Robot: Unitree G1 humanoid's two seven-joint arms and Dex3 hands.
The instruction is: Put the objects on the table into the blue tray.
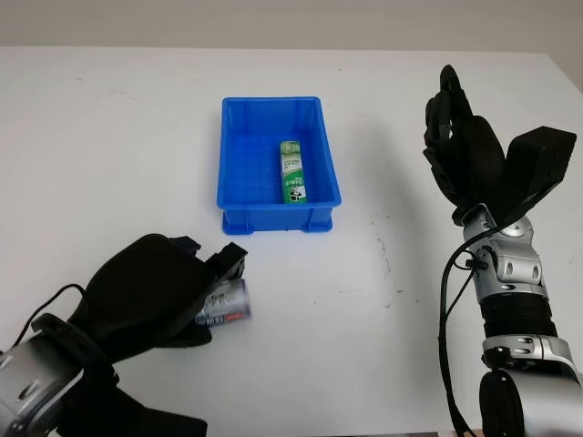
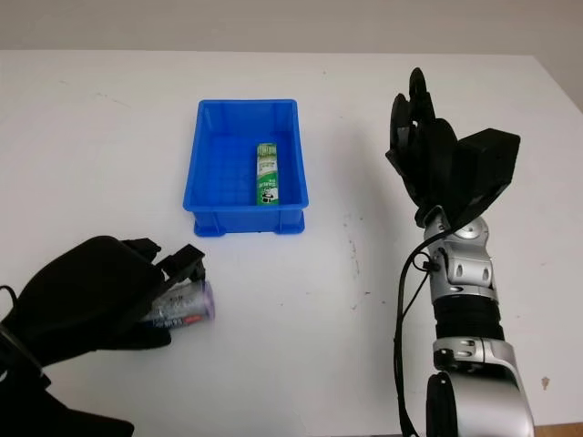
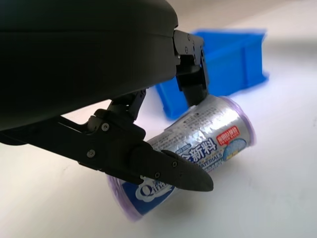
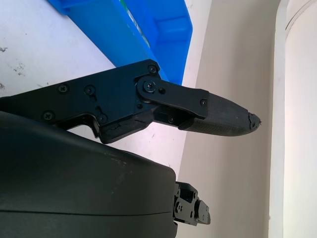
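The blue tray [image 1: 235, 164] is a rectangular plastic bin with straight walls, sitting upright on the white table. Inside it, toward its right wall, a green and white tube [image 1: 292, 171] lies flat, running lengthwise along the tray. In front of the tray and off to its left, a silver can [image 3: 198, 146] with a blue label and purple ends lies on its side.

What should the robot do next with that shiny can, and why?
Probably lift the can off the table. The left robot hand has its fingers around the can, which lies on its side below the blue tray. A green tube is already inside. The right robot hand is open, raised to the tray's right.
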